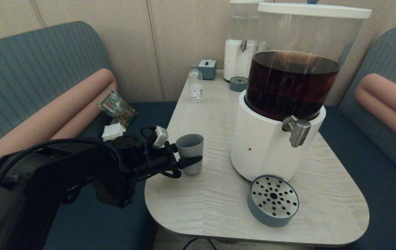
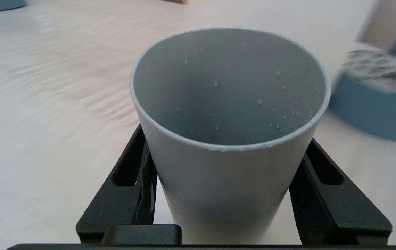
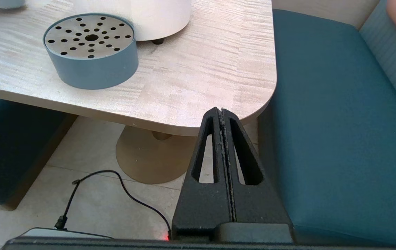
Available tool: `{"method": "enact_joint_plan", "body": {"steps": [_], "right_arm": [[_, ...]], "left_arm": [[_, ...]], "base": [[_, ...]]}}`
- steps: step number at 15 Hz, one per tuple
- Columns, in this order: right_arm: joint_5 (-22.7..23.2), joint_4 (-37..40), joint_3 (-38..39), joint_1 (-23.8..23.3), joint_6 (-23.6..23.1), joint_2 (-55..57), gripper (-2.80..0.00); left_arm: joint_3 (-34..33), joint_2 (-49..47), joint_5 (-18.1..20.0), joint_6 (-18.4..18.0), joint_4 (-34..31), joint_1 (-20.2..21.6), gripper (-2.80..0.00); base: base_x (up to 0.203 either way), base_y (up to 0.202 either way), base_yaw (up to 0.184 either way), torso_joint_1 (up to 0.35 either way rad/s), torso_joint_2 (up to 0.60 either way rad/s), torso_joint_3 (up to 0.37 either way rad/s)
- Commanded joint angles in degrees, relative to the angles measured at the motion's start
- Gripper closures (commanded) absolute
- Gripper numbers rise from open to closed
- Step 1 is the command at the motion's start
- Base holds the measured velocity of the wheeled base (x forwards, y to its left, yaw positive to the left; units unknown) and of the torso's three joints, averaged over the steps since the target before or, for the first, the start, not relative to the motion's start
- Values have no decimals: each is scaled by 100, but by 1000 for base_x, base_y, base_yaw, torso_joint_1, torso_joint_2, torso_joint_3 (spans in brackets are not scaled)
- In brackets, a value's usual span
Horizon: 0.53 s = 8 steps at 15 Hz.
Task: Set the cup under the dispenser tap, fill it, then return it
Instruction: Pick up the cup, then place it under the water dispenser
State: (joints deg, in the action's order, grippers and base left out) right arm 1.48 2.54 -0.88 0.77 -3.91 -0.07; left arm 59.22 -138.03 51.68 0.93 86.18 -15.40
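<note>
The grey-green cup [image 1: 190, 147] stands upright near the table's left edge, left of the big dispenser [image 1: 271, 146] of dark brown drink. My left gripper [image 1: 192, 157] is shut on the cup, one black finger on each side of its wall. In the left wrist view the cup [image 2: 225, 180] is empty, with droplets inside, between the fingers [image 2: 132, 180]. The steel dispenser tap [image 1: 297, 131] points down over the round perforated drip tray [image 1: 273, 200], well right of the cup. My right gripper [image 3: 221, 111] is shut and empty, low beside the table's near right corner.
A clear-liquid dispenser [image 1: 241, 45] with a small tray [image 1: 238, 83], a glass bottle [image 1: 195, 86] and a blue box [image 1: 207, 68] stand at the table's far end. Snack packets [image 1: 116, 107] and a napkin [image 1: 113, 131] lie on the left bench. The drip tray [image 3: 91, 48] sits near the front edge.
</note>
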Motion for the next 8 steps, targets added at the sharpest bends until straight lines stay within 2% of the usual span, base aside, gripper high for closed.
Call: {"method": "enact_joint_plan", "body": {"steps": [1,3,4,8], "right_arm": [[2,1,0,2,-5,-12,0],[2,1,0,2,-5,-17,0],[2,1,0,2,-5,-18,0],[2,1,0,2,-5,-17,0]], "left_arm": [[-434,595,27,1,60,-146,0],[-916,1129,-8,17,60,-453,0],[-1044,1370,-143,64,63,-668,0],[-1140,1629,-516,209,55,-1237,0]], "base": [[0,0,0,0,0,0],[0,0,0,0,0,0],[0,0,0,0,0,0],[0,0,0,0,0,0]]}}
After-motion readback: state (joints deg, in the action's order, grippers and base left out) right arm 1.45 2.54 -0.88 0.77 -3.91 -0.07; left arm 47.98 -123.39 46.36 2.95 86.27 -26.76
